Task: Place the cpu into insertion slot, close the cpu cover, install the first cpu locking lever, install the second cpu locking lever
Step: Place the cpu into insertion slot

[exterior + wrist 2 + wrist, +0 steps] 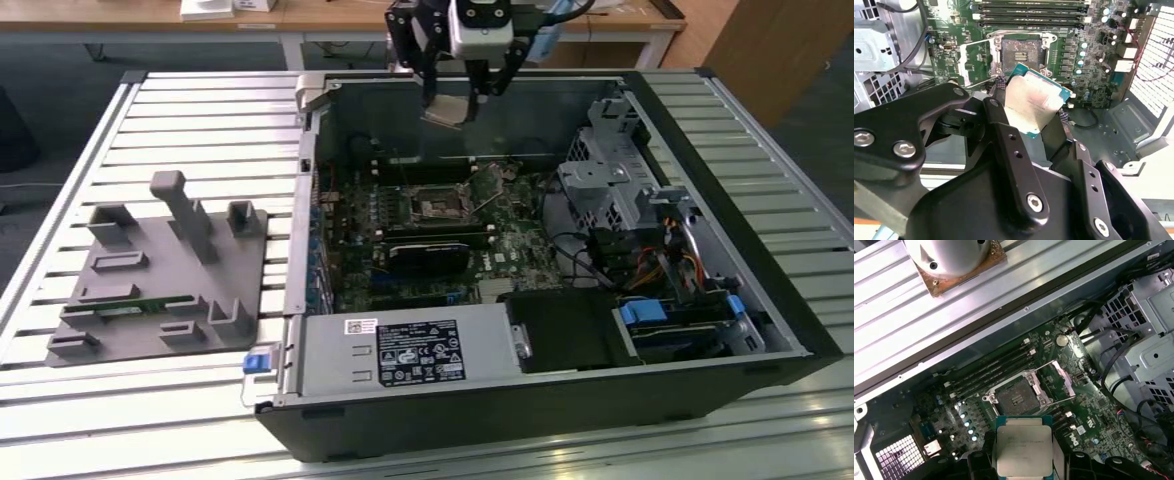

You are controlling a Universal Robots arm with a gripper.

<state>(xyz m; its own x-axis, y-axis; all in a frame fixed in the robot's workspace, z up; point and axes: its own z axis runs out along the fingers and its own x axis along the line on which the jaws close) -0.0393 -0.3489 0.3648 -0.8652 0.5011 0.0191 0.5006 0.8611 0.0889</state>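
At the exterior view's left a grey fixture plate (160, 270) lay on the slatted tabletop (80, 420), well apart from the work. Further right stood the open computer case (534, 410). Above its far wall the gripper (462, 100) hung with the cpu (447, 113) clamped between its fingers, high over the board and tilted. Below it and nearer the camera, the insertion slot (438, 207) sat bare in the green motherboard (400, 260). The cpu cover (497, 172) was swung up just beside the slot, toward that view's right, and the drive cage (607, 190) stood at the case's right. By my judgement the first step, placing the cpu, was in hand; nothing was seated and the later steps had not begun. Setting the cpu down would call for levelling it, squaring it to the insertion slot's frame and lowering it gently so that the pins are not scraped. The exterior view gave the cpu's height above the board, which the wrist views did not. The second wrist view showed the grip itself: black fingers (1004, 130) pressed on two opposite edges of the cpu (1034, 102), its green rim visible. The first wrist view looked past the cpu's silvery top (1024, 450) to the open insertion slot (1016, 397). There the cpu cover (1061, 379) lay folded back beside it, its window plain.
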